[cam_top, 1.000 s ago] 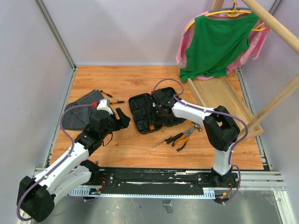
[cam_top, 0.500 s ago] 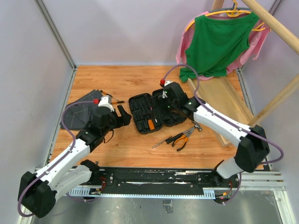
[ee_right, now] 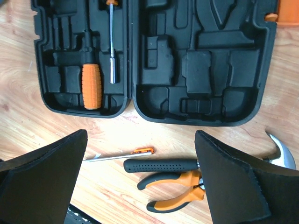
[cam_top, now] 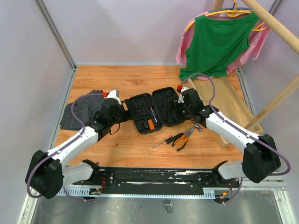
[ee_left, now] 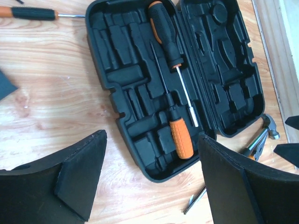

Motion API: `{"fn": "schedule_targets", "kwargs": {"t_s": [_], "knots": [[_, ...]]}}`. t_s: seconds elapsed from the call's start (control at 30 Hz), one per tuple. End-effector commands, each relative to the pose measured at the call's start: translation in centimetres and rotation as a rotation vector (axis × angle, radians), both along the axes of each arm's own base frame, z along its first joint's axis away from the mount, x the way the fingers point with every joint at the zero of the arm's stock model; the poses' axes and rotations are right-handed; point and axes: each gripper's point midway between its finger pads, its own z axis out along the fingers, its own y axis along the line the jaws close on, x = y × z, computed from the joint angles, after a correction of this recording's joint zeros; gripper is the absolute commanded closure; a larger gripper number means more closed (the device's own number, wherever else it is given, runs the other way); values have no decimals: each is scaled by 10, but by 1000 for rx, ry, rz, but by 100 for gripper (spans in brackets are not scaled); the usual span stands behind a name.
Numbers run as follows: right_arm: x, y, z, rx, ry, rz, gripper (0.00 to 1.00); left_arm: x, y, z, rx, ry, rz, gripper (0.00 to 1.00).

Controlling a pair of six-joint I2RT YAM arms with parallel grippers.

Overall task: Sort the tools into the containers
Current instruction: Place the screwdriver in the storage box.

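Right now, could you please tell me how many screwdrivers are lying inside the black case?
2. The black-handled screwdriver lies beside the hinge of the case; the orange-handled screwdriver lies alongside it, in the same half. None seems hidden.

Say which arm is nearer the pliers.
Right. The right fingers hang at the right edge of the case, close to the pliers; the left fingers are at its left edge.

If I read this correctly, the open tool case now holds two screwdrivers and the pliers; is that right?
Not quite: the pliers lie on the table outside the tool case, beside the hammer, as the right wrist view shows. The two screwdrivers are in the case.
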Motion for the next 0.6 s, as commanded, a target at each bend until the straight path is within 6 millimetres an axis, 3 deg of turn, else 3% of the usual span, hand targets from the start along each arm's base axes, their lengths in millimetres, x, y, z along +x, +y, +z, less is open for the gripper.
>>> {"fn": "schedule_targets", "kwargs": {"t_s": [0.0,0.17,0.37,0.57], "knots": [[0,17,4,100,-14,80,2,22,-20,18,-70,-48,-34,18],[1,42,-2,190,43,126,1,37,-32,2,-60,-9,-50,21],[9,76,-20,230,118,169,32,55,-44,-13,-73,27,-41,33],[16,103,-33,260,154,209,44,65,-53,-36,-92,72,-38,50]]}}
